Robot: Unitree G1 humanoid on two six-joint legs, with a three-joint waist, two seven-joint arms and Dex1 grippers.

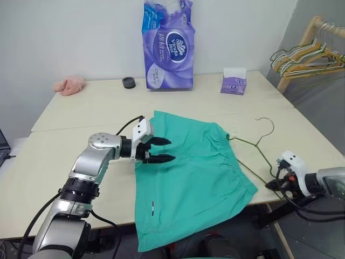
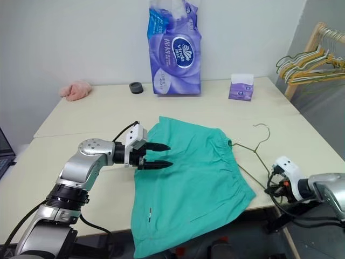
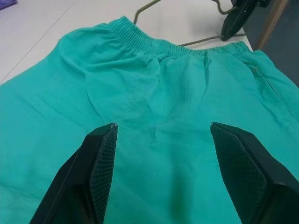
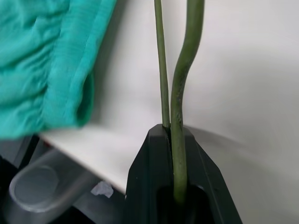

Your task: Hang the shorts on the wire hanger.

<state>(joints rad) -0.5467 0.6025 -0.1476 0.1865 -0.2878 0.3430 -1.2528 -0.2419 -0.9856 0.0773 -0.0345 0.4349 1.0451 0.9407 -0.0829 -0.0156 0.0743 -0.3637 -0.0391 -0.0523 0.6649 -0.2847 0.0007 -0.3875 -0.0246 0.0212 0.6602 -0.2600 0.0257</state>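
One pair of teal shorts (image 1: pixel 188 178) on the table (image 1: pixel 81 113); left gripper (image 1: pixel 161 150) spread above it; right gripper (image 4: pixel 172 140) clamped on one wire hanger (image 1: pixel 257 145).

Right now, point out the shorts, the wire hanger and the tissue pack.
shorts (image 1: pixel 194 172): left eye view, middle of the teal fabric.
wire hanger (image 1: pixel 265 130): left eye view, its curved hook.
tissue pack (image 1: pixel 168 46): left eye view, front of the purple wrapper.

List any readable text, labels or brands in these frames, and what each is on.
"Vinda": white brand logo on the purple tissue pack at the back of the table.
Chinese characters on the same pack: too small to read.
Print on the small purple tissue box: too blurred to read.
White mark on the shorts: no legible text.
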